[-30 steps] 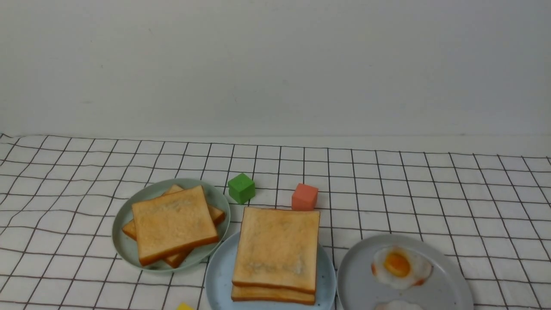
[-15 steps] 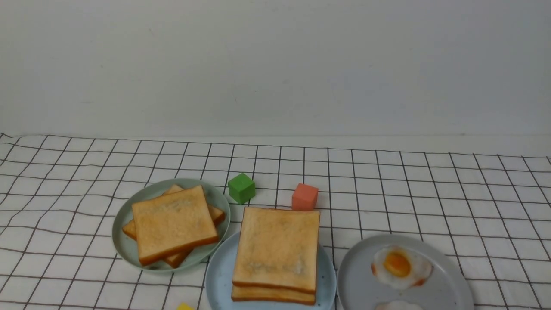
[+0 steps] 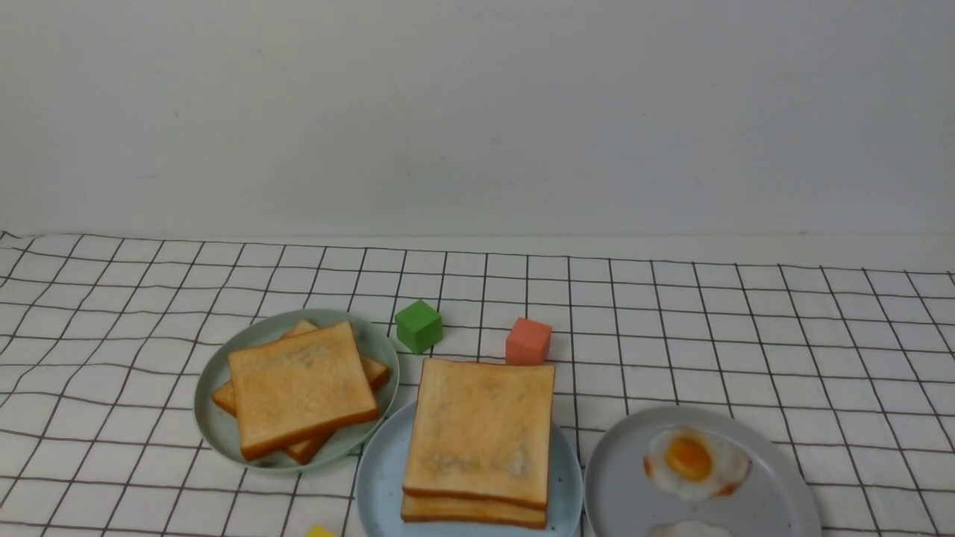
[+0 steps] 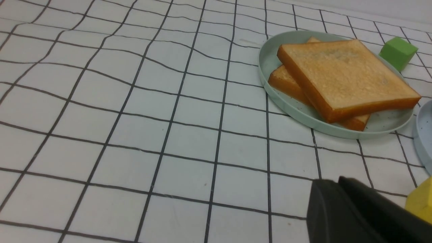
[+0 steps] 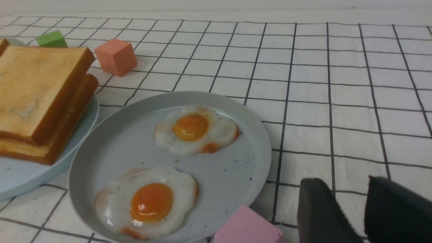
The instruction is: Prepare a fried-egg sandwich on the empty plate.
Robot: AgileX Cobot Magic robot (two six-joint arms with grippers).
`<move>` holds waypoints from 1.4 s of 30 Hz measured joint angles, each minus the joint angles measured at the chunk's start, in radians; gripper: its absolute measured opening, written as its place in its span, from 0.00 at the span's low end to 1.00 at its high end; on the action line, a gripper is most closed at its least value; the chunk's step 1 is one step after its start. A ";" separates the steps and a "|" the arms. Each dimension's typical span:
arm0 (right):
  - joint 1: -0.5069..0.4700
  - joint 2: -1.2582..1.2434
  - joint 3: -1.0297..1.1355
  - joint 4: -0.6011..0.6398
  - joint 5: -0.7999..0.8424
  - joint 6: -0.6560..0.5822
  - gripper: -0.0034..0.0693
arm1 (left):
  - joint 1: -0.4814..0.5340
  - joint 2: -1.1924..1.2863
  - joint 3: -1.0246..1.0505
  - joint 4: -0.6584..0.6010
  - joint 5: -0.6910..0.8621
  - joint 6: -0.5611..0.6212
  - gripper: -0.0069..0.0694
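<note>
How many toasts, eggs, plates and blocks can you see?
Toast slices: 4
Fried eggs: 2
Plates: 3 (green plate, blue plate, grey plate)
Blocks: 4 (green block, orange block, yellow block, pink block)
Total: 13

In the front view the light-blue plate (image 3: 377,477) and the grey plate (image 3: 627,485) run off the near edge, a second egg (image 3: 690,530) and a yellow block (image 3: 321,532) show only as slivers, and neither arm appears. No egg shows between the two stacked toast slices (image 3: 477,436). The left gripper (image 4: 341,184) and the pink block (image 5: 248,229) are cut off by their pictures' edges.
</note>
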 joint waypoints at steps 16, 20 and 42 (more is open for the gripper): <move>0.000 0.000 0.000 0.000 0.000 0.000 0.37 | 0.000 0.000 0.000 0.000 0.000 0.000 0.18; 0.000 0.000 0.000 0.000 0.000 0.000 0.37 | 0.000 0.000 0.000 0.000 0.000 0.000 0.19; 0.000 0.000 0.000 0.000 0.000 0.000 0.38 | 0.000 0.000 0.000 0.000 0.000 0.000 0.21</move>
